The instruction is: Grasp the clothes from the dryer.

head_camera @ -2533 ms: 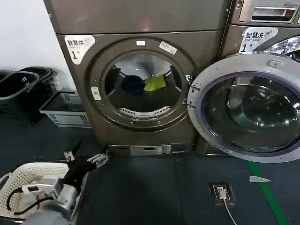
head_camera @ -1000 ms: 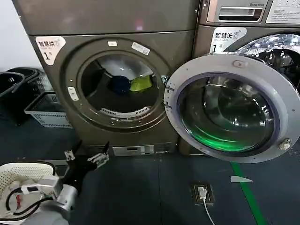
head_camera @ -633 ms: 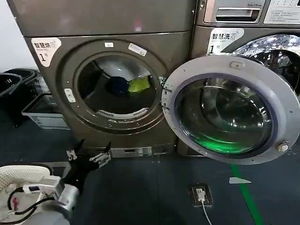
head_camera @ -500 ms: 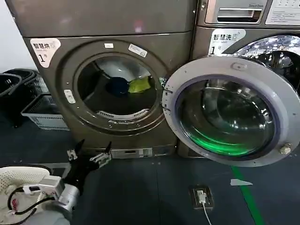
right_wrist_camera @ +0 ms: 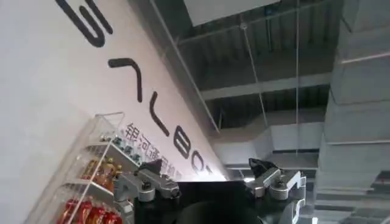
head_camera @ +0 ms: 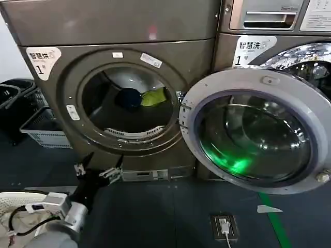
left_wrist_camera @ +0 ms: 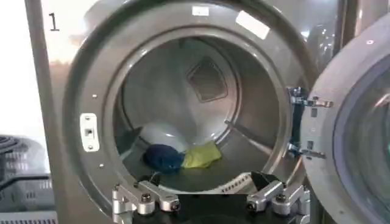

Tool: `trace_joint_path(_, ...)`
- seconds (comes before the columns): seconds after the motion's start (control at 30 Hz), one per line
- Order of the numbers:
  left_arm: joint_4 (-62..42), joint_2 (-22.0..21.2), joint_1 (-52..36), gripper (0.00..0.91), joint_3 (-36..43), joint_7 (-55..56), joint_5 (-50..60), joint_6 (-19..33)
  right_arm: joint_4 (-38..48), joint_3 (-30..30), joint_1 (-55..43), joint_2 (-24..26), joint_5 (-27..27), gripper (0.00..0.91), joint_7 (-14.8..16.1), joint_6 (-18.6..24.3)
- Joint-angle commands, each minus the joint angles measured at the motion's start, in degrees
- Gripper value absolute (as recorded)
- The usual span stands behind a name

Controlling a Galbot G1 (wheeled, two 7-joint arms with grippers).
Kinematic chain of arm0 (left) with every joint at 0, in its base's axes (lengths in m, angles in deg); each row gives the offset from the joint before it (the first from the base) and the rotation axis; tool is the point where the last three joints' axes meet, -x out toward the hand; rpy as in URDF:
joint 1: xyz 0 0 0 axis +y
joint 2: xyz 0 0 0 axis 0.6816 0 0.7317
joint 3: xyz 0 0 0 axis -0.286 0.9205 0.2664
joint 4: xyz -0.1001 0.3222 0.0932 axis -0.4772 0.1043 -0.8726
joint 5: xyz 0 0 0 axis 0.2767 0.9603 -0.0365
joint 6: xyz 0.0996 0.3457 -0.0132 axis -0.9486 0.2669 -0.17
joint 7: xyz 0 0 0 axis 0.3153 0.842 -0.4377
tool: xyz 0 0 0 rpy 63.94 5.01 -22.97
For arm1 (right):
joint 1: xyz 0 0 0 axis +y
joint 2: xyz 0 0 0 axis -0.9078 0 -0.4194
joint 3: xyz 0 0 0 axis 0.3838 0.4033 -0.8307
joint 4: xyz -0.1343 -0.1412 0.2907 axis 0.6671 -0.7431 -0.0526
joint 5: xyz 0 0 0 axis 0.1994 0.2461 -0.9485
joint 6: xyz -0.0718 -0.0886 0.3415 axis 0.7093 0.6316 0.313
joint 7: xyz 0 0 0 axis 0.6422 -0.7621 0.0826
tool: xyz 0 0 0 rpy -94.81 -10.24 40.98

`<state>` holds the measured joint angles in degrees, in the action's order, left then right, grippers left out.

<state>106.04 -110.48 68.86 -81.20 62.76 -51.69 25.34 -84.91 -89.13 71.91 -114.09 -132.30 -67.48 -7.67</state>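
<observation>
Approaching is the step in hand: the left gripper (head_camera: 98,170) hangs low before the dryer (head_camera: 119,77), jaws spread wide and empty, well short of the porthole. The clothes (head_camera: 140,97) lie together at the back of the drum, the navy piece (left_wrist_camera: 163,157) touching the yellow-green one (left_wrist_camera: 203,155). The door (head_camera: 253,129) stands swung fully aside. The right gripper (right_wrist_camera: 210,182) is parked, pointing up at a ceiling (jaws apart, empty). In my judgement, the next move calls for raising the left gripper and reaching deep through the opening, clear of the white lint grille (head_camera: 133,133).
</observation>
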Motion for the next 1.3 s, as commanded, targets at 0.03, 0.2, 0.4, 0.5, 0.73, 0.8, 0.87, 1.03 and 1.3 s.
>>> trace_joint_path(0.03, -0.01, 0.01, 0.04, 0.907, -0.01, -0.01, -0.01, 0.04, 0.28, -0.44, 0.37, -0.15, 0.00, 0.907, 0.04, 0.07)
trace_joint_path(0.2, -0.22, -0.11, -0.09, 0.907, 0.17, 0.01, 0.09, 0.02, 0.23, -0.46, 0.36, -0.22, -0.02, 0.907, 0.18, 0.10)
trace_joint_path(0.4, -0.08, 0.14, -0.12, 0.907, -0.01, 0.03, 0.07, 0.00, -0.04, -0.21, 0.26, -0.22, -0.08, 0.907, 0.19, 0.12)
trace_joint_path(0.5, -0.09, 0.16, -0.12, 0.907, -0.07, 0.06, 0.06, -0.01, -0.18, -0.10, 0.31, -0.10, -0.09, 0.907, 0.26, 0.11)
trace_joint_path(0.73, 0.02, 0.23, -0.10, 0.907, -0.01, 0.19, 0.10, 0.17, -0.20, -0.17, 0.57, 0.20, -0.14, 0.907, 0.38, 0.21)
trace_joint_path(0.8, 0.01, 0.35, 0.01, 0.907, -0.05, 0.19, 0.09, 0.12, -0.21, -0.10, 0.52, 0.29, -0.13, 0.907, 0.39, 0.21)
trace_joint_path(0.87, 0.05, 0.31, 0.06, 0.907, -0.13, 0.21, 0.12, 0.13, -0.29, 0.03, 0.41, 0.35, -0.14, 0.907, 0.39, 0.19)
trace_joint_path(1.03, 0.12, 0.14, 0.12, 0.907, -0.22, 0.24, 0.14, 0.19, -0.57, 0.57, 0.05, 0.47, -0.13, 0.907, 0.54, 0.60)
trace_joint_path(1.3, -0.17, -0.14, -0.23, 0.907, -0.25, 0.23, 0.11, 0.22, -0.54, 0.52, -0.06, 0.31, -0.08, 0.907, 0.65, 0.63)
